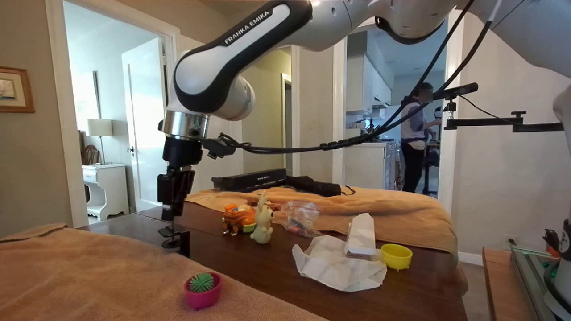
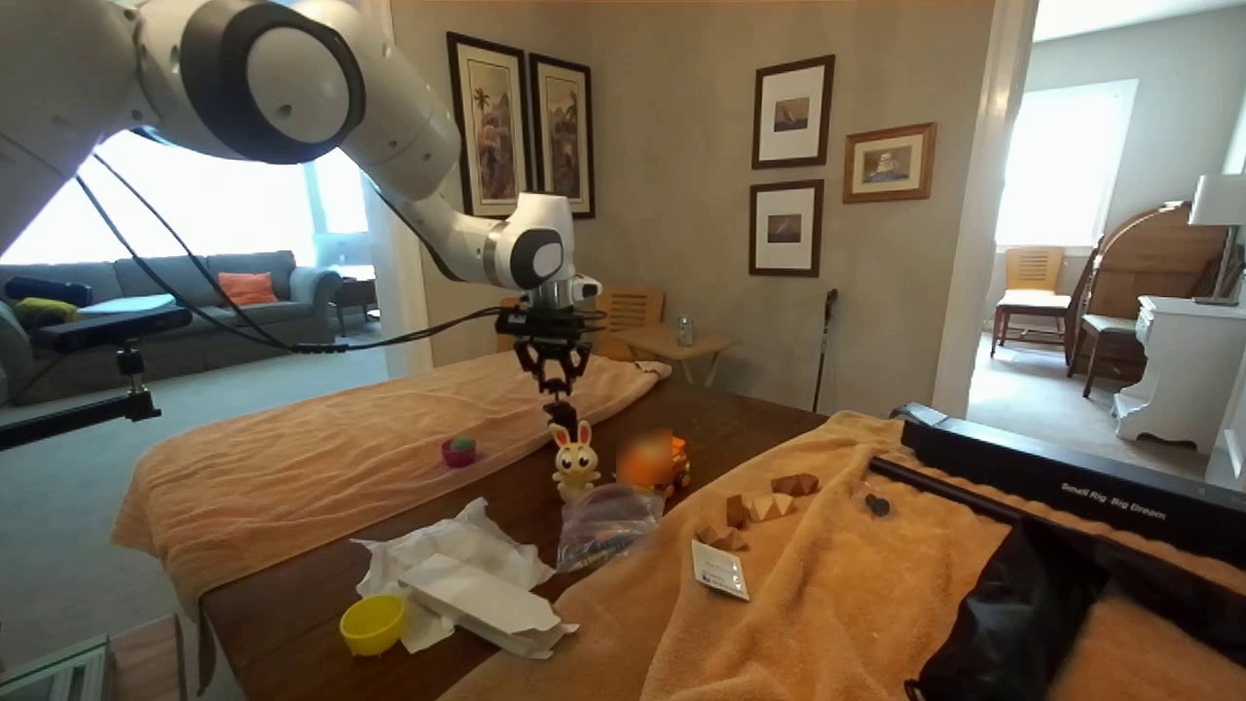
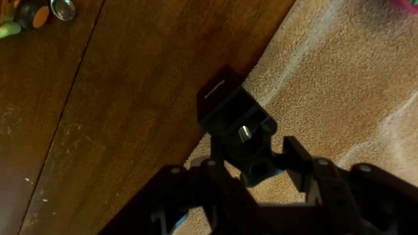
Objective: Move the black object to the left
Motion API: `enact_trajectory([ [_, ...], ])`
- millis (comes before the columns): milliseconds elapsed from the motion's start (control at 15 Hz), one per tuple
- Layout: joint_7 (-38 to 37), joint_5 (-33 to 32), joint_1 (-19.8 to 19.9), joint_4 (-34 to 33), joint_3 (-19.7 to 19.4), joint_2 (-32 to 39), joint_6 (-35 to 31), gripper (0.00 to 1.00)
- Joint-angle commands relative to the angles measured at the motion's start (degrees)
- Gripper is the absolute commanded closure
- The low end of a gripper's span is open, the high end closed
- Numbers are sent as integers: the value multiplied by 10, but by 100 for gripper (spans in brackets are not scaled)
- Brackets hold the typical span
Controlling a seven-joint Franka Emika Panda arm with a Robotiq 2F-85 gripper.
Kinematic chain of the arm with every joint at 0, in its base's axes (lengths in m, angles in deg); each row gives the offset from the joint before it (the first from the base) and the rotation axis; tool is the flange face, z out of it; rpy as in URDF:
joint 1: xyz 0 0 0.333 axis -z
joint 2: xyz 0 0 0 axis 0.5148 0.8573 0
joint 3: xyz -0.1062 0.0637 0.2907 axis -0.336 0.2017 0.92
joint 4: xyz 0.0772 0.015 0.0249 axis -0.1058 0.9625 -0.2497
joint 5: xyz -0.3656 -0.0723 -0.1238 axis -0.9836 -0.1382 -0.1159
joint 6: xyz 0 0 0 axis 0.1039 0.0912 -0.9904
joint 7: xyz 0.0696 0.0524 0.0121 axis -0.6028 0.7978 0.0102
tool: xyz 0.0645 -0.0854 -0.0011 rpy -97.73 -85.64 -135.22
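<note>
The black object (image 3: 233, 109) is a small all-black knobby item with a blocky end and a bright metal pin. In the wrist view it lies between the fingers of my gripper (image 3: 254, 148), with a finger against each side. My gripper is shut on it. In an exterior view the gripper (image 1: 169, 215) points down, and the black object (image 1: 184, 243) hangs below its fingertips at the towel's edge. It also shows under the gripper (image 2: 557, 387) as a dark shape (image 2: 561, 413) partly behind the rabbit toy. I cannot tell whether its lower end touches the table.
A pink bowl (image 1: 203, 298) with a green spiky ball sits on the near towel (image 1: 111, 276). A rabbit toy (image 1: 262, 220) and an orange toy vehicle (image 1: 238, 218) stand near the gripper. White paper (image 1: 334, 267), a white box (image 1: 362, 236) and a yellow bowl (image 1: 397, 257) lie further along.
</note>
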Motion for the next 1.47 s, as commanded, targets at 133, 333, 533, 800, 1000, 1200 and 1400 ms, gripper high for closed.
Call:
enact_trajectory([
  [133, -179, 15, -38, 32, -34, -14, -40, 76],
  [333, -256, 15, -54, 35, -48, -18, -39, 76],
  [533, -313, 23, -63, 42, -53, -22, -42, 76],
  [800, -363, 69, -58, 55, -40, -34, -36, 76],
  [1000, -388, 113, -55, 69, -35, -44, -41, 76],
  [1200, -403, 127, -59, 79, -39, -50, -47, 76],
  [1400, -412, 129, -60, 84, -42, -55, -47, 68],
])
